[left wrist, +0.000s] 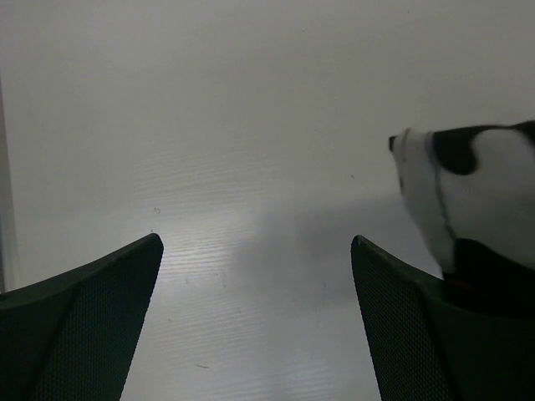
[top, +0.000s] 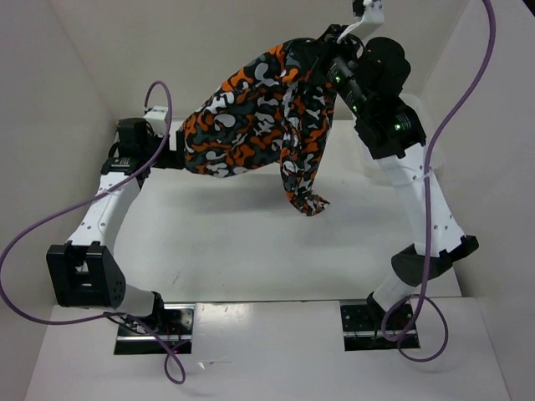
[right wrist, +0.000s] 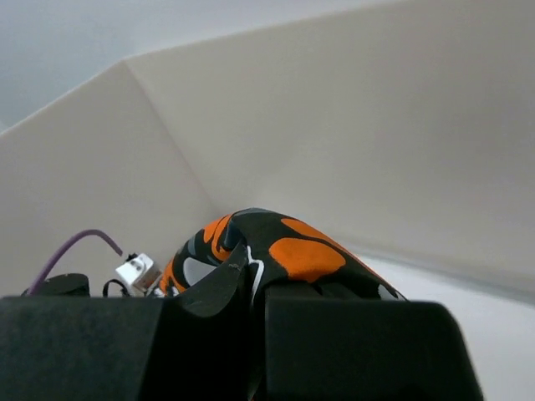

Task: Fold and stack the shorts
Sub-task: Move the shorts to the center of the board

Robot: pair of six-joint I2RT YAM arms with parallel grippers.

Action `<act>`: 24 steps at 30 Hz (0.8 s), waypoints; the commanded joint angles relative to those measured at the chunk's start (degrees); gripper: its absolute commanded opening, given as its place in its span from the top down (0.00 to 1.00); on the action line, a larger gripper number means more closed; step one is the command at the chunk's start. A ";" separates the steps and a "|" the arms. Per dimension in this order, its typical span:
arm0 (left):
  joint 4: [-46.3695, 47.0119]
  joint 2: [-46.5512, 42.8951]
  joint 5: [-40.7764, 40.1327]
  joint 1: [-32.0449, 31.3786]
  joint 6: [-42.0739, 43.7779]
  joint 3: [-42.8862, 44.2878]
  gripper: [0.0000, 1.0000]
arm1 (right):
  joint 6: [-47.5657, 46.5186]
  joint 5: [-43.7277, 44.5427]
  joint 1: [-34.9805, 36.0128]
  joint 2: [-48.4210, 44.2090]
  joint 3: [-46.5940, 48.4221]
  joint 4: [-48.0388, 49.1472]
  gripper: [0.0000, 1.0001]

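The shorts (top: 251,117), printed in orange, black, grey and white blotches, hang in the air over the far part of the table. My right gripper (top: 322,50) is shut on their upper right corner and holds them high; in the right wrist view the cloth (right wrist: 301,251) bulges out above the closed gripper (right wrist: 255,280). One leg hangs down to about the table. My left gripper (top: 171,154) is at the cloth's lower left end. In the left wrist view it (left wrist: 255,242) is open with bare table between the fingers, and an edge of the shorts (left wrist: 476,192) lies beside the right finger (left wrist: 401,317).
The white table (top: 234,242) is boxed in by white walls at the left (top: 58,100), back and right. Purple cables (top: 50,221) loop off both arms. The arm bases stand at the near edge.
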 commanded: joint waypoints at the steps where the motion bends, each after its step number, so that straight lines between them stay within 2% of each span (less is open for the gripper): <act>1: 2.14 -0.57 -0.33 0.34 0.21 1.70 0.00 | 13.85 -2.83 -5.94 2.43 -6.30 3.31 0.99; 2: 2.75 -0.57 -1.29 0.34 0.21 1.70 0.00 | 16.17 -4.41 -7.61 3.83 -8.66 3.31 0.99; 3: 2.75 -0.05 -2.69 0.34 0.21 1.70 0.00 | 17.93 -5.04 -10.06 5.67 -9.38 3.31 0.91; 5: 3.37 2.84 -3.75 0.34 0.21 3.28 0.00 | 19.53 -5.65 -12.27 14.36 -7.22 -0.10 0.64; 6: 2.41 4.08 -4.28 0.95 0.21 4.24 0.00 | 20.06 -7.05 -14.63 18.22 -4.67 -2.20 0.42; 7: 1.62 5.40 -5.24 0.96 0.21 6.86 0.00 | 20.06 -8.11 -15.79 26.70 -0.99 -8.92 0.36; 8: 0.57 7.85 -5.25 0.96 0.21 8.37 0.00 | 20.06 -9.60 -16.93 30.26 7.57 -12.38 0.32; 9: -2.05 8.83 -5.25 0.96 0.21 9.86 0.00 | 20.06 -10.83 -17.73 32.56 10.44 -15.03 0.24; 10: -3.47 9.36 -4.64 0.96 0.21 11.01 0.00 | 19.54 -10.85 -18.26 33.46 11.78 -17.32 0.07; 11: -4.97 9.36 -4.03 0.18 0.21 11.02 0.00 | 18.58 -9.72 -18.26 31.46 9.61 -17.34 0.02; 15: -7.79 8.31 -0.34 -4.30 0.21 7.17 0.00 | 12.95 -6.98 -17.65 20.83 -4.88 -13.74 0.00; 16: -8.49 9.35 0.45 -5.36 0.21 7.15 0.00 | 12.42 -5.67 -16.95 18.72 -11.78 -12.95 0.00; 19: -9.02 13.31 0.99 -9.40 0.21 6.45 0.00 | 9.70 -2.16 -14.58 13.08 -23.49 -10.49 0.00; 21: -7.45 16.47 2.47 -11.25 0.21 6.45 0.00 | 8.64 -0.39 -11.68 13.68 -26.26 -10.48 0.00; 24: -4.20 20.43 3.18 -12.48 0.21 9.43 0.00 | 8.11 1.45 -7.37 18.24 -24.79 -10.48 0.00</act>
